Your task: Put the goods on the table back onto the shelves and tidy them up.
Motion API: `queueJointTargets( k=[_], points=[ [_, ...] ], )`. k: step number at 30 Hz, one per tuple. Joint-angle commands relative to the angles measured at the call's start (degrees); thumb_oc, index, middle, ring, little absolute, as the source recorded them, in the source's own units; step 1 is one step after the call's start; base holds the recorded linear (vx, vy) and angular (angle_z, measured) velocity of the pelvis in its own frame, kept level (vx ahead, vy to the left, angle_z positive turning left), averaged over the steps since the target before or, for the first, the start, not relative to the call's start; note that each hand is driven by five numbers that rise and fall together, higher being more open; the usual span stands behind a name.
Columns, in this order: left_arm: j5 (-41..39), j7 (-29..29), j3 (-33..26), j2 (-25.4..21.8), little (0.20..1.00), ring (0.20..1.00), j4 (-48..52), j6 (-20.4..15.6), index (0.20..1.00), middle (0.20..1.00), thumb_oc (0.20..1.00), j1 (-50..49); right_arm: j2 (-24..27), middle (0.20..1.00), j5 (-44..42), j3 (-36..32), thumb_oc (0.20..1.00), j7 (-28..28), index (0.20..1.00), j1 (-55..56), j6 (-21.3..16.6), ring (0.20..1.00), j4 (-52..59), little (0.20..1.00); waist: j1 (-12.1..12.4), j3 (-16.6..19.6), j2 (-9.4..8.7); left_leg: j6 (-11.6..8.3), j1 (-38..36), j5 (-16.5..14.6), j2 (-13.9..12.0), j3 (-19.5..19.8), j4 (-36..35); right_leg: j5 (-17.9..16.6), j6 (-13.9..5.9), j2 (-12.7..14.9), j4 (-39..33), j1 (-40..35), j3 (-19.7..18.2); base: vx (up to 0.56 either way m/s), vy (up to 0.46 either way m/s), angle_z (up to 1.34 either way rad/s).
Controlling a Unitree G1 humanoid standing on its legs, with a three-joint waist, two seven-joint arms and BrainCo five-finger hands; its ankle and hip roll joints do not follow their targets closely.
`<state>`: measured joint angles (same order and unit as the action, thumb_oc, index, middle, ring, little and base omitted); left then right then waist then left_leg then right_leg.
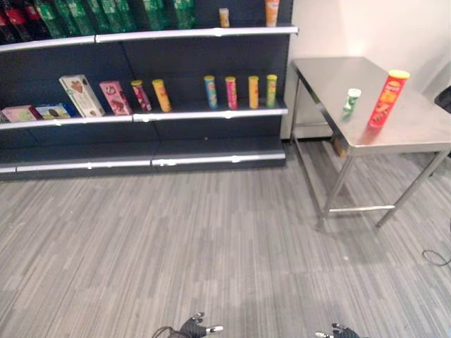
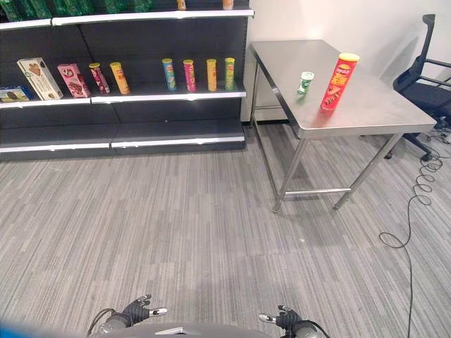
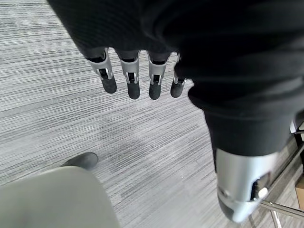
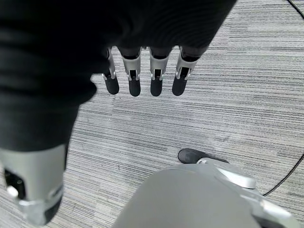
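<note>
On the steel worktop [image 2: 366, 116], a tall red can [image 2: 339, 82] and a small green cup [image 2: 306, 82] are placed, near each other. The shelves [image 2: 169, 93] are seen to its left. The left robot hand [image 3: 137, 76] and right robot hand [image 4: 142, 73] are held low over the floor, fingers straight and empty.

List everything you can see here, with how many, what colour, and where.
Tall crisp can: one, red with yellow lid, upright on the table.
Small cup: one, green and white, on the table left of the red can.
Table: one, steel, right of the shelves.
Crisp cans: four, blue, pink, orange, green, middle shelf right.
Leaning cans: two, red and orange, middle shelf.
Boxes: several, middle shelf left.
Bottles: green and red, top shelf.
Office chair: one, black, far right.
Left robot hand: open, empty.
Right robot hand: open, empty.
</note>
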<state>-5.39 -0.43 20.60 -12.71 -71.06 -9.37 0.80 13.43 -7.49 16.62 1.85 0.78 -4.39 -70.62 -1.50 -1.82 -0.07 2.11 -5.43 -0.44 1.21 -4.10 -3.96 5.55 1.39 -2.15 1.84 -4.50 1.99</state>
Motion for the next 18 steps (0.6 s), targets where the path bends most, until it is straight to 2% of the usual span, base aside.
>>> queueJointTargets(
  k=[1, 11, 18],
  points=[
    [2.0, 0.0, 0.7, 0.7, 1.0, 1.0, -1.9, -1.2, 1.0, 1.0, 1.0, 3.7, -0.2, 1.0, -0.8, 2.7, 1.0, -0.1, 1.0, -2.4, -1.3, 1.0, -1.8, 1.0, -0.7, 0.9, -2.84, -4.25, -3.8, -4.7, -4.0, 1.2, -0.2, -1.4, -8.52, 7.4, -3.3, -1.1, -0.5, 0.03, 0.002, 0.0],
    [0.0, 0.4, -2.1, 0.1, 1.0, 1.0, -3.3, -1.0, 1.0, 1.0, 1.0, 2.6, 0.0, 1.0, -0.7, 2.2, 1.0, 0.0, 1.0, -1.5, -1.1, 1.0, -2.5, 1.0, -0.2, 0.9, -3.48, -3.91, -3.7, -5.2, -3.8, 1.6, 0.0, -1.3, -8.73, 7.5, -3.0, -0.8, -0.9, 0.0, 0.0, 0.0],
    [0.2, 0.2, -2.7, -0.4, 1.0, 1.0, -3.8, -0.8, 1.0, 1.0, 1.0, 2.2, 0.2, 1.0, -0.5, 2.4, 1.0, 0.4, 1.0, -2.3, -1.0, 1.0, -2.4, 1.0, 0.6, 0.0, -3.76, -2.42, -1.0, -6.5, -2.4, 2.4, 2.8, -1.1, -9.59, 8.5, 0.5, 1.8, -1.5, 0.0, 0.059, -0.02]
  ],
)
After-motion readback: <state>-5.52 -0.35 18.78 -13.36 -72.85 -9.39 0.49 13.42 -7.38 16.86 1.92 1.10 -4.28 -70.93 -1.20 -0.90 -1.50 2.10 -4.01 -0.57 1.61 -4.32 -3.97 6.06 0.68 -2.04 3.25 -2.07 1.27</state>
